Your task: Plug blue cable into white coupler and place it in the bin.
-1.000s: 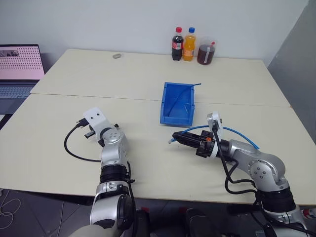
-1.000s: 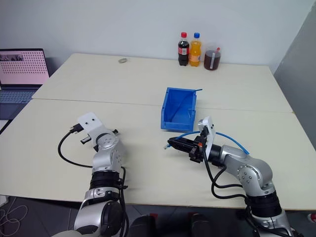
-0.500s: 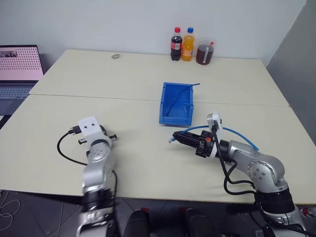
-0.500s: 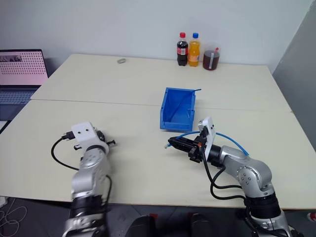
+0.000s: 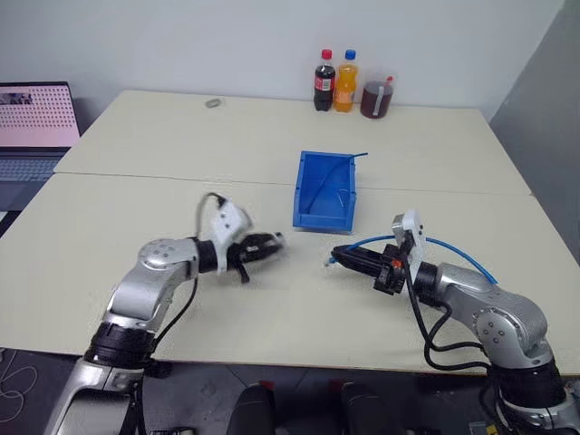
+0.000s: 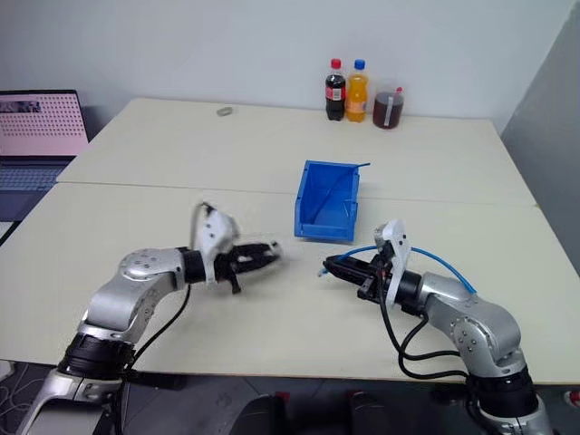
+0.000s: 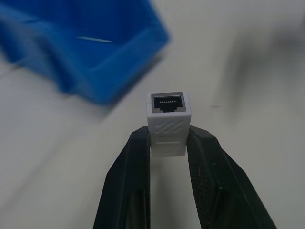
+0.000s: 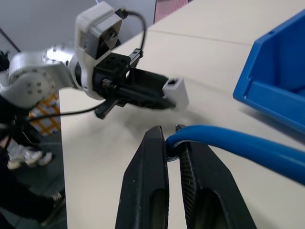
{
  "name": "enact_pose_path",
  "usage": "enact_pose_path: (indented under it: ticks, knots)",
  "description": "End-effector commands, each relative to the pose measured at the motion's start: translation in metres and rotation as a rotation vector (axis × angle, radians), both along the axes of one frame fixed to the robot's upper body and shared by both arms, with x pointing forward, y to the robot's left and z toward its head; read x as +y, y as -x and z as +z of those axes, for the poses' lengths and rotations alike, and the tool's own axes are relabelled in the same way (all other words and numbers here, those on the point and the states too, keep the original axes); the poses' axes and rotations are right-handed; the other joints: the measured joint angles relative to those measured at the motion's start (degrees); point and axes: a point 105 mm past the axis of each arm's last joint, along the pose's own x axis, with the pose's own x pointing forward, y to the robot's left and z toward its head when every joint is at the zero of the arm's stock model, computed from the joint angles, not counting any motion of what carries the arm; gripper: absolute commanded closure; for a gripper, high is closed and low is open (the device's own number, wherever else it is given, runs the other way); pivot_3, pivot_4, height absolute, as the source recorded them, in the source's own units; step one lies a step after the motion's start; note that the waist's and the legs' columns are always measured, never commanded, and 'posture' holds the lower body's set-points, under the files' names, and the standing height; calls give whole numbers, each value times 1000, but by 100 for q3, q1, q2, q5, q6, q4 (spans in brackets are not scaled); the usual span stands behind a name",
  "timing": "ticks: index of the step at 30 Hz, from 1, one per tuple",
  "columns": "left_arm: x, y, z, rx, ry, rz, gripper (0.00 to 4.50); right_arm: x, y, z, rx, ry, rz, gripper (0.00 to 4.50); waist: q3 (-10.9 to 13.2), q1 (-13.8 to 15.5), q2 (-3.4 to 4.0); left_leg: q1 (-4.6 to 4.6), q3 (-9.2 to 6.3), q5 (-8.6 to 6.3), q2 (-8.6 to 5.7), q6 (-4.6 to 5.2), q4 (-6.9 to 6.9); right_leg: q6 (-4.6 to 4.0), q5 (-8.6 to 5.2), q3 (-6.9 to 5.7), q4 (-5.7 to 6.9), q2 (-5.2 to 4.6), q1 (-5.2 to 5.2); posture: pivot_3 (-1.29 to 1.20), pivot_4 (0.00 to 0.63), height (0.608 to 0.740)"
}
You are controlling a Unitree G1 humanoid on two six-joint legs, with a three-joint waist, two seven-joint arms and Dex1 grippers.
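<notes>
Office, pale tables, laptop

Bare table lies between the two hands; the bin stands just beyond.

No text is legible anywhere (the bottle labels are too small).

One blue bin. Two blue cables. One white coupler. Two grippers, left and right. Two drink bottles, one dark, one orange. One cup of dark drink. One laptop. Two tables pushed together.
</notes>
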Motion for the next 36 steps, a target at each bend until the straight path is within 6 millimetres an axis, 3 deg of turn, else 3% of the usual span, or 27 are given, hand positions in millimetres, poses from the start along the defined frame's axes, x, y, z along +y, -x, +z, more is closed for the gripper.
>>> enact_pose_path:
  ticks: [1,7,11,21,36]
  knots:
    - [-3,9,-9,6,-99,-187,3736,3,9,12,-89,14,36,4444,1,0,2,-1,-1,0,3,0,0,-1,-1,-1,1,5,0,0,150,740]
    - [-12,13,-26,32,-156,-293,3736,5,13,13,-141,64,43,4444,1,17,2,-3,-3,0,7,1,4,21,-15,0,3,9,-1,0,150,740]
    - [-19,15,-37,21,-182,-327,3736,17,11,11,-195,111,76,4444,0,28,4,-2,-4,0,7,1,8,21,-15,0,4,9,2,0,150,740]
    - [-24,10,-40,5,-190,-338,3736,45,-6,-7,-259,238,135,4444,-4,63,3,0,-6,1,5,2,18,26,-11,-1,6,7,9,0,150,740]
    - [-24,10,-42,10,-184,-323,3736,42,-5,-28,-256,359,158,4445,-12,75,7,2,-7,1,4,2,23,26,-8,-3,10,5,12,0,150,740]
